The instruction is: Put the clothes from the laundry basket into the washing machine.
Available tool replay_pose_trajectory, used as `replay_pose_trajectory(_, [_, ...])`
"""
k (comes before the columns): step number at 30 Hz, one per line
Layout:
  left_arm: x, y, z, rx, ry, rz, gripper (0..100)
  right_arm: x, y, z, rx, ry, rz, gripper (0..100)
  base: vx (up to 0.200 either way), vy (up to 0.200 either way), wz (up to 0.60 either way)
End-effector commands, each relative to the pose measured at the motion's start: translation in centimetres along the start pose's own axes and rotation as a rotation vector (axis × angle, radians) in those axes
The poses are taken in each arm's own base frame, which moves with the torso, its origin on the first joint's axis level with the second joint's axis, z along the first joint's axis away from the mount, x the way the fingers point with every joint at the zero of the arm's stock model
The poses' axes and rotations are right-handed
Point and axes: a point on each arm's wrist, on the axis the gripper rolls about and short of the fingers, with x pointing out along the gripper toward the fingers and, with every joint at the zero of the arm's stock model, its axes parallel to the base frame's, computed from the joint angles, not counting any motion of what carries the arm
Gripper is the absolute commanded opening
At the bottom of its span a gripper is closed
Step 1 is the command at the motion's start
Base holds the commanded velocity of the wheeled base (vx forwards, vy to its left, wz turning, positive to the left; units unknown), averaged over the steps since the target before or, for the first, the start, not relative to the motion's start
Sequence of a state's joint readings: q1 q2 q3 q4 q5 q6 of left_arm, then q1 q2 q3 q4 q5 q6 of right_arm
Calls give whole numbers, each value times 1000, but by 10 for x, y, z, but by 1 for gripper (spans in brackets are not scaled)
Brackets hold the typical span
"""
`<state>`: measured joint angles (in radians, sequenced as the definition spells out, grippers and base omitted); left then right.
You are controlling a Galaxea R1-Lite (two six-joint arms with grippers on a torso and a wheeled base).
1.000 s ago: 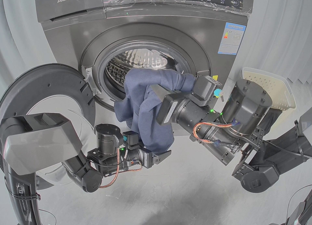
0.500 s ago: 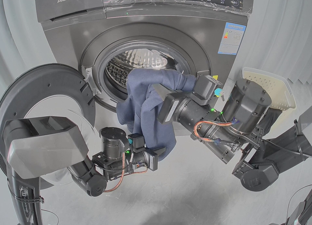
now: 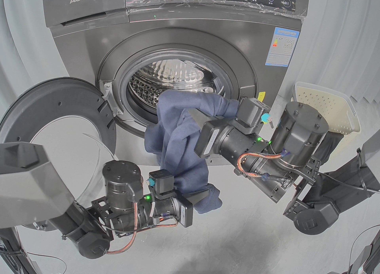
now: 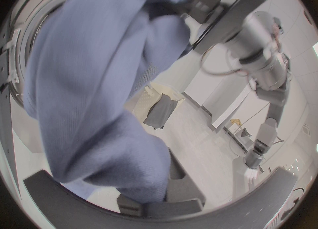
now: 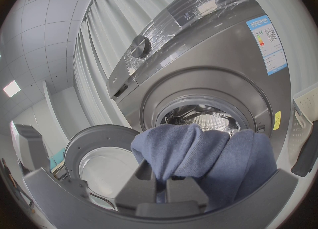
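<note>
A blue garment (image 3: 180, 132) hangs in front of the open drum (image 3: 174, 74) of the grey washing machine (image 3: 178, 29). My right gripper (image 5: 164, 180) is shut on its upper fold, level with the lower rim of the drum opening. The cloth drapes over the right fingers (image 3: 198, 114). Lower down, near the floor, my left gripper (image 3: 202, 196) is shut on the garment's bottom hem (image 4: 132, 170), which bunches around its fingers (image 4: 180, 176). The cream laundry basket (image 3: 336, 108) stands to the right of the machine, with a dark garment (image 4: 160, 110) hanging over its edge.
The round machine door (image 3: 51, 108) stands swung open to the left, just beside my left arm. Pale curtains hang behind the machine. Bare grey floor (image 3: 237, 239) spreads out in front of it.
My left gripper has risen and closed on the garment's hem. The right gripper with the top fold has sunk slightly.
</note>
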<state>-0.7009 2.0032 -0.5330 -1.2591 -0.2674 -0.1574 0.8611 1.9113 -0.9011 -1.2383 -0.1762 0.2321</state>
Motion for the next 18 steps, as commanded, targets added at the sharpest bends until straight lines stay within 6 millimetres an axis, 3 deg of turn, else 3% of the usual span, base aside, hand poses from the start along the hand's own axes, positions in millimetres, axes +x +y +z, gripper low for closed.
replay_pose_trajectory(1, [-41,-30,25,40,-88,-64,0,-9,-7,-14,-12,62,-18,0,0,0,0])
replay_pose_trajectory(4, [-60,-36,38,60,-154,-76,0,-16,-12,-20,-15,67,-23,0,0,0,0])
replay_pose_trajectory(12, [-82,-42,60,84,-256,-92,0,-22,-16,-30,-20,85,-29,0,0,0,0])
replay_pose_trajectory(13, [-85,-43,62,85,-268,-94,0,-22,-16,-30,-21,85,-31,100,0,0,0])
replay_pose_trajectory(18, [-87,-44,64,89,-282,-98,0,-22,-17,-29,-17,78,-33,100,0,0,0])
